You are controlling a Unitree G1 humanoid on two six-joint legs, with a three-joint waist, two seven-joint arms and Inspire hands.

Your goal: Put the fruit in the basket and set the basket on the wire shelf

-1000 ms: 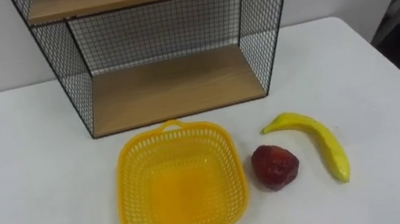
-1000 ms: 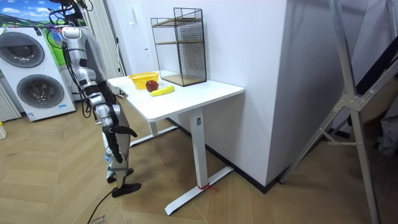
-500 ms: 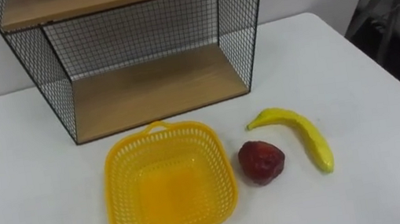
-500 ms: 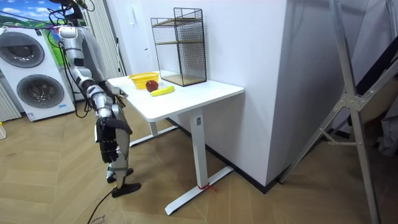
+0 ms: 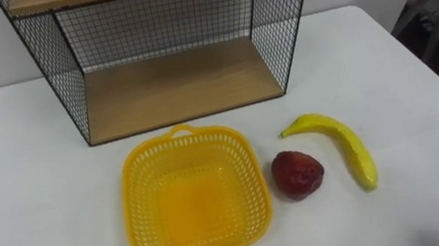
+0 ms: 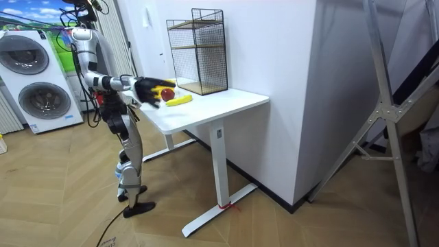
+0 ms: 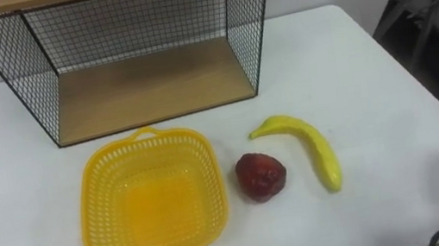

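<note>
- Raised since a second earlier from beside the body to above the surface (image 5: 26, 169): right robot hand (image 6: 149, 91), in the room view. Blurred there, so degree of opening not readable.
- Loose on the surface and not yet inside the basket (image 5: 195, 201): red fruit (image 5: 299, 174) just beside its right rim, banana (image 5: 342, 137) a little further right.
- Empty and mouth up, set directly before the lower board of the wire shelf (image 5: 174, 82), probably for a short lift onward.
- Judged aim of the reach: fruit on the robot's right side.
- Cut off at the top edge: upper part of the wire shelf.
- Part of the robot's right arm: pale blur at the right eye view's lower right corner.
</note>
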